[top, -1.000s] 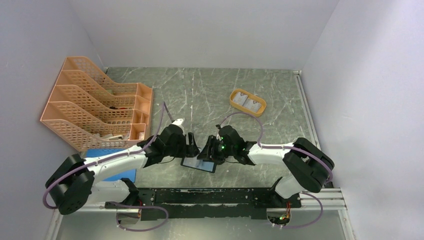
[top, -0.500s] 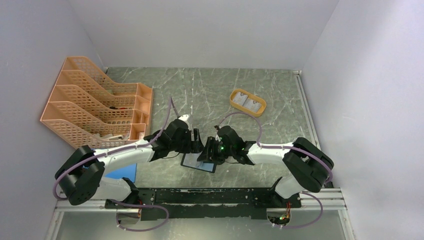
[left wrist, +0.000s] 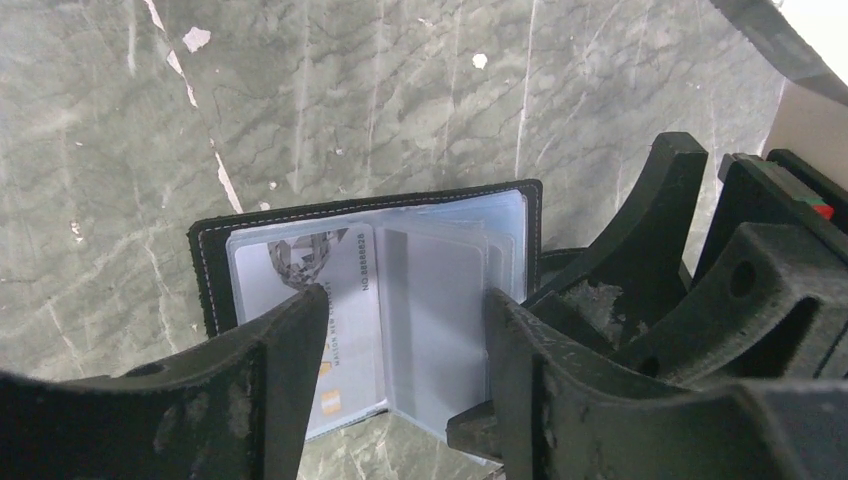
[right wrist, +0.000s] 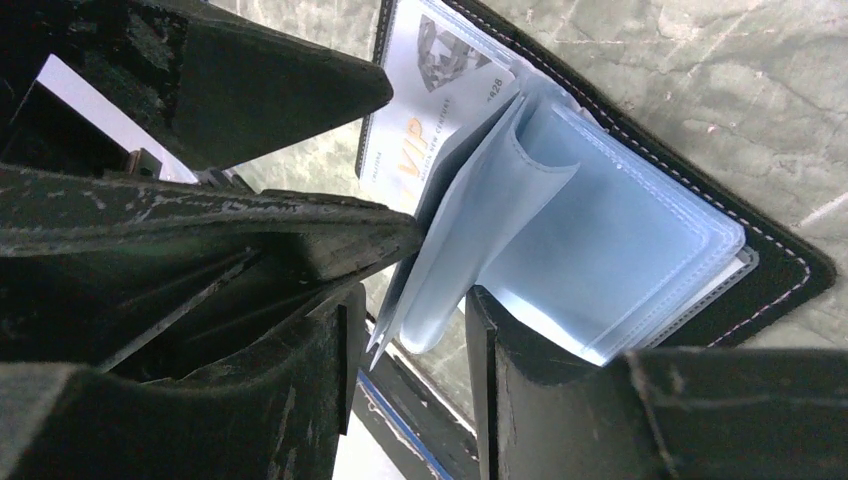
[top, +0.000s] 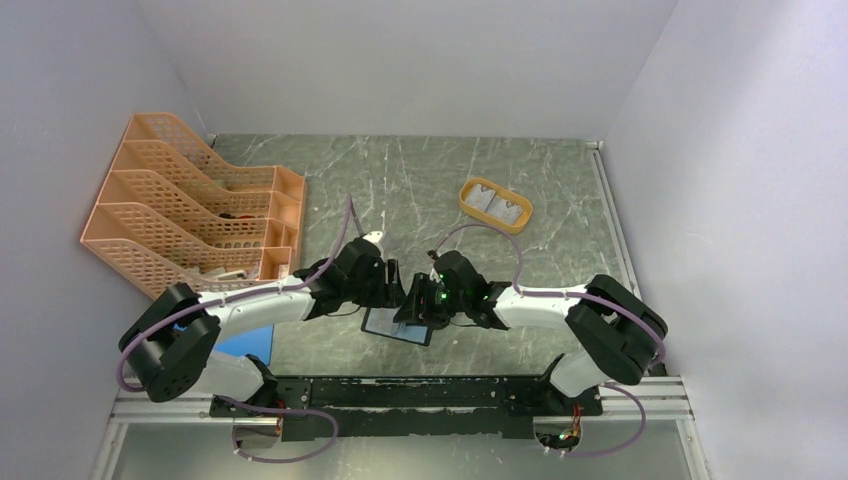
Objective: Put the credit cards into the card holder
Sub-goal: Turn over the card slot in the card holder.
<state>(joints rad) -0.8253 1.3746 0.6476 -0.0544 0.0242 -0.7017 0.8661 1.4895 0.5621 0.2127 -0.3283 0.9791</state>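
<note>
We judge the step in hand to be readying a pocket. The card holder [top: 398, 327] lies open and flat on the worktop [top: 420, 190]. At the holder's right side, the right tool [right wrist: 415, 300] is part open around a raised bunch of its bluish clear sleeves [right wrist: 560, 220]. The left tool [left wrist: 402, 300] hangs above the holder, jaws wide, with nothing between them.

One seated card [left wrist: 300, 275], pale with a dark emblem and small print, sits in the pocket on the side away from the raised sleeves. What look like two more credit cards [top: 495, 205] lie in the orange tray [top: 466, 196], well beyond the holder and off to its right.

Next, we think, the left tool must close its jaws right at the holder. The sleeves look limp and slick, so they may slip shut. The holder itself is black, with pale stitching along its edge.
</note>
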